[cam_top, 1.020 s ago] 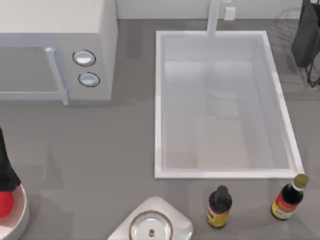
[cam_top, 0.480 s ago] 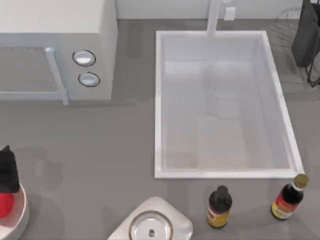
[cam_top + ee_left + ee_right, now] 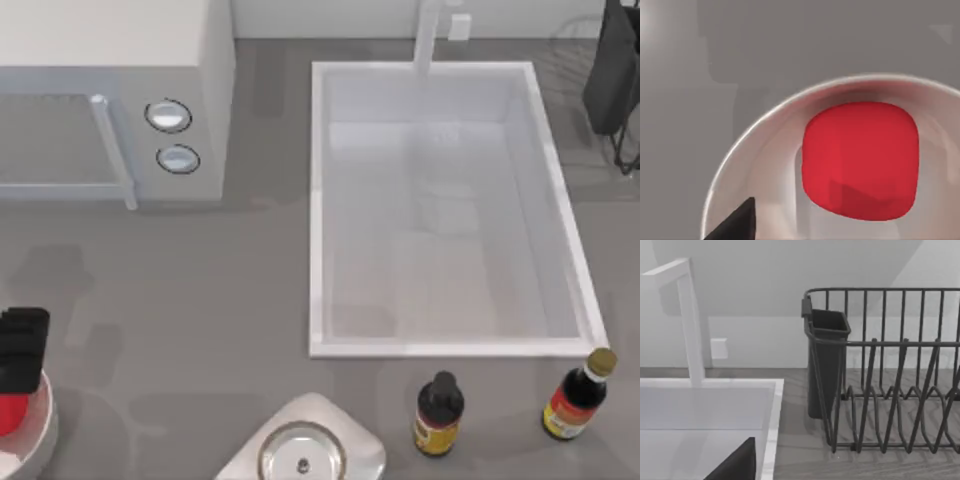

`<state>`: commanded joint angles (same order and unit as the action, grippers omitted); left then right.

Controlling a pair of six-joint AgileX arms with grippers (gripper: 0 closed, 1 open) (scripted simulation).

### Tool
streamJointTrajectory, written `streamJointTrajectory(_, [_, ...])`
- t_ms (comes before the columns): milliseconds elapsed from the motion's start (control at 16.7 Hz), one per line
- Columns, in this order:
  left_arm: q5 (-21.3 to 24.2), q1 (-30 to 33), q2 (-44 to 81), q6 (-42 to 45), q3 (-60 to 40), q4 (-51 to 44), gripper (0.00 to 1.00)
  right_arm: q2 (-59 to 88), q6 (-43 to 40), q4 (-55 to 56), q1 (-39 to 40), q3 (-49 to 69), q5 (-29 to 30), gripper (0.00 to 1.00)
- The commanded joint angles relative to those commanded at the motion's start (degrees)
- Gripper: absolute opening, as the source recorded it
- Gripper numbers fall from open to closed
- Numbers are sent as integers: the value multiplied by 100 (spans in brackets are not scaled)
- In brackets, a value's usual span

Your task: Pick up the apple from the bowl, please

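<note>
The red apple [image 3: 860, 160] lies inside the white bowl [image 3: 765, 150], close under my left wrist camera. From above, the apple [image 3: 8, 412] and the bowl [image 3: 38, 432] sit at the table's front left edge, partly cut off. My left gripper [image 3: 20, 358] hangs just above and behind the apple, open and with nothing in it. One dark fingertip [image 3: 735, 225] shows over the bowl's rim, apart from the apple. A fingertip [image 3: 735, 462] of my parked right gripper shows over the sink's corner; that gripper is open.
A white sink [image 3: 318, 210] with a tap [image 3: 428, 35] takes up the middle right. A microwave [image 3: 110, 90] stands back left and a dark dish rack [image 3: 885, 370] back right. Two sauce bottles [image 3: 438, 412] [image 3: 578, 395] and a metal-rimmed piece [image 3: 302, 455] stand along the front.
My left gripper's dark shape at the left edge has grown shorter and wider above the bowl and drawn in over the apple. The apple and bowl have not moved.
</note>
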<state>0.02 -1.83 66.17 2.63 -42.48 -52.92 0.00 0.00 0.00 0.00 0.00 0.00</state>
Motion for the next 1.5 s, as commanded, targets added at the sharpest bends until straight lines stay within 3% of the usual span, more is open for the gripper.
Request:
streamJointTrajectory(300, [0, -32, 1108, 46, -742, -928, 100, 0, 0, 0, 0, 0, 0, 100])
streamJointTrajectory(720, [0, -11, 1184, 47, -692, -857, 100, 0, 0, 0, 0, 0, 0, 100])
streamJointTrajectory(1260, [-1, -52, 2291, 88, 603, 1664, 100, 0, 0, 0, 0, 0, 0, 100])
streamJointTrajectory(1500, [-2, -59, 2479, 94, 821, 1961, 100, 0, 0, 0, 0, 0, 0, 100])
